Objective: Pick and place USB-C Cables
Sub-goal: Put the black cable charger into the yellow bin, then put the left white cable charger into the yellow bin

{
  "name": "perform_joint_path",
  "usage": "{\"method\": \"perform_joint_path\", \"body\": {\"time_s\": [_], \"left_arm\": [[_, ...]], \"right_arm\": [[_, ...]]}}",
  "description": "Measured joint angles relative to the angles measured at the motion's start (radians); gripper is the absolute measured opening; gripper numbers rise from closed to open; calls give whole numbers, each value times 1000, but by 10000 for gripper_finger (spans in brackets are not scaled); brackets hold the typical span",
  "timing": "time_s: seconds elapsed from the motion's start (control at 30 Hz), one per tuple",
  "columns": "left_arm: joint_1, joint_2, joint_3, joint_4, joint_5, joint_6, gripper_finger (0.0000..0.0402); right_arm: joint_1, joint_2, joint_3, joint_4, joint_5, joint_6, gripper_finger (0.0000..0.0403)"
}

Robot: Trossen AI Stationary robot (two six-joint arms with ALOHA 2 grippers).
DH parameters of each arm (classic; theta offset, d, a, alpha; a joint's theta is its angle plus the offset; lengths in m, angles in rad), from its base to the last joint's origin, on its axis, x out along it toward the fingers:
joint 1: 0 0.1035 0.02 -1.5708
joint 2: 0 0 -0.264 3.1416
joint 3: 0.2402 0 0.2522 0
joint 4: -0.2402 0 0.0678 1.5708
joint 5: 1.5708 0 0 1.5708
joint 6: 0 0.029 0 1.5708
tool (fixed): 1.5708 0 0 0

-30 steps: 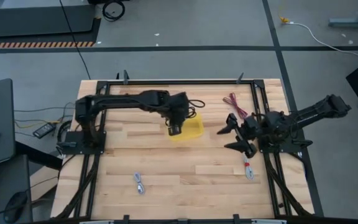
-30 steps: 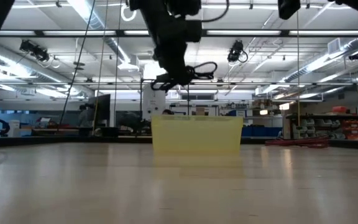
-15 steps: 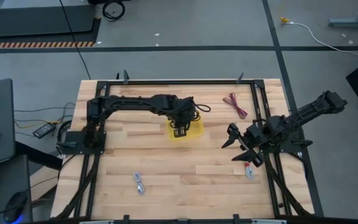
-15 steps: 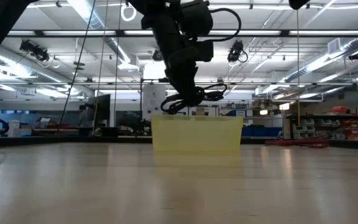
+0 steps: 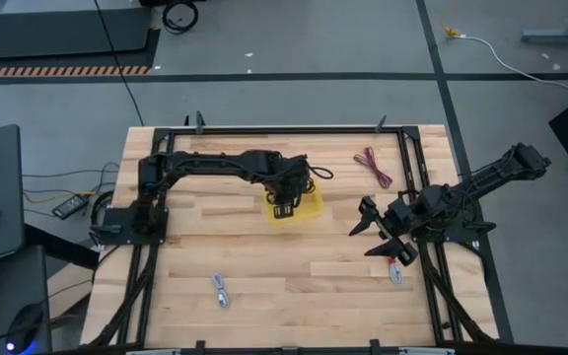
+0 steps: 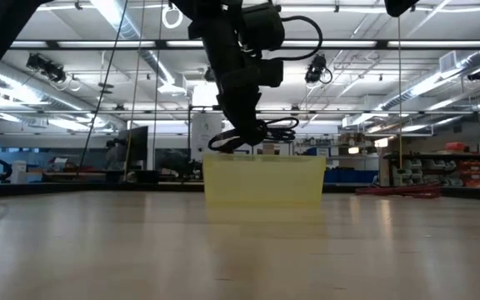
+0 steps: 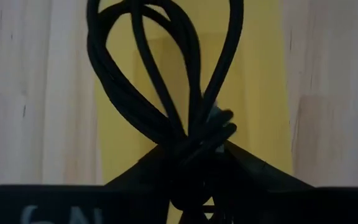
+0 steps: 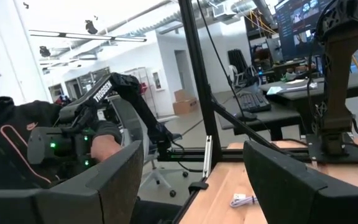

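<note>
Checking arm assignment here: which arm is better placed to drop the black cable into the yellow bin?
Left. Its pincer already grips the black cable directly above the yellow bin. The right pincer is open, near the table's right edge, away from the bin.

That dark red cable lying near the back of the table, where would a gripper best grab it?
Judging by its shape, the dark red cable is best pinched across its narrow middle, coming straight down from above: it lies flat on the table as a slim, slanted bundle with open wood around it.
</note>
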Motion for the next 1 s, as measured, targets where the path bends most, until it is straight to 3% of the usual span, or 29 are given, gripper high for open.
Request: {"method": "perform_joint_path", "body": {"time_s": [0.3,0.7,0.9,1.0], "left_arm": [[0,0,0,3,0,-6,187],[-5,0,0,-3,0,-35,192],[-36,-17,0,-108,-16,-22,192],[-61,-27,-1,-138,24,-33,192]], "right_arm": [[0,0,0,0,0,0,283],[0,0,0,0,1,1,283],[-1,0,0,0,1,1,283],[-1,0,0,-2,1,0,283]]}}
